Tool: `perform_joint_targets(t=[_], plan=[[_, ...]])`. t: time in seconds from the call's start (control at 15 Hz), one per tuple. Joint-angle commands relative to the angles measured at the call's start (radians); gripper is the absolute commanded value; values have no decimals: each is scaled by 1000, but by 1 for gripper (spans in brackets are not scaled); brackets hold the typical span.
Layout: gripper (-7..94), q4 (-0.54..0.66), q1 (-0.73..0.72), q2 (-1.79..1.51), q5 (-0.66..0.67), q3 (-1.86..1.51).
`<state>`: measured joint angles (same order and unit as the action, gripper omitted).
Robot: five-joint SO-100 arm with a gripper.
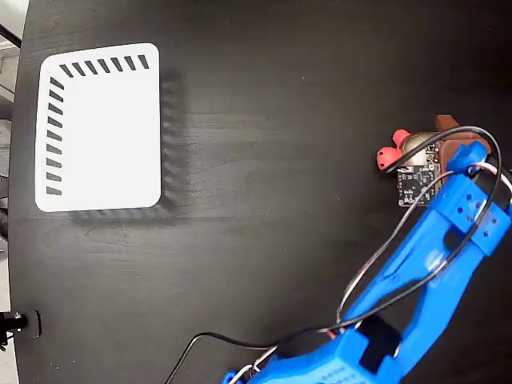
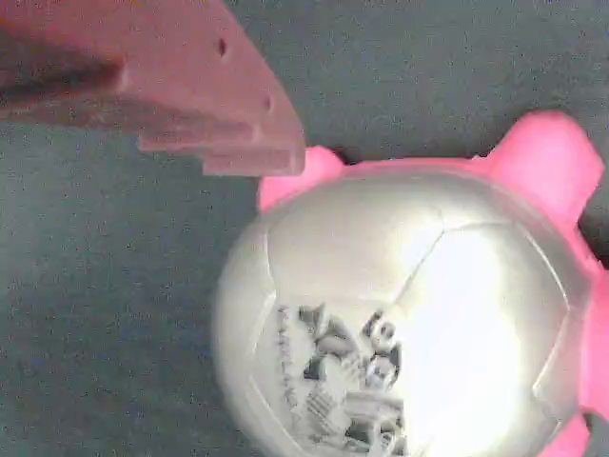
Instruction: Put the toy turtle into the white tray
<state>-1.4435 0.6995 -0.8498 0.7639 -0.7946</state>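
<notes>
The toy turtle (image 1: 404, 148) sits on the dark table at the right in the fixed view, its red head and legs poking out to the left of the blue arm. My gripper (image 1: 438, 138) hangs low right over it and covers much of the shell. Up close in the wrist view, the turtle's domed silver shell (image 2: 400, 324) with its dark printed mark fills the lower right. One reddish finger (image 2: 190, 105) lies at the upper left, just off the shell; the other finger is out of frame. The jaws stand open. The white tray (image 1: 100, 128) lies far to the upper left, with nothing in it.
A wide stretch of black tabletop (image 1: 272, 184) separates the turtle from the tray. The blue arm (image 1: 416, 272) and its wires come in from the bottom edge. The table's left edge (image 1: 20, 240) runs just beyond the tray.
</notes>
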Motion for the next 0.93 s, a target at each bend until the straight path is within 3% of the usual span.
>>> perform_joint_targets(t=[0.0,0.47,0.87], plan=[[55,14,11,-12,17,54],[55,34,2,44,0,34],[55,-32,0,133,-8,160]])
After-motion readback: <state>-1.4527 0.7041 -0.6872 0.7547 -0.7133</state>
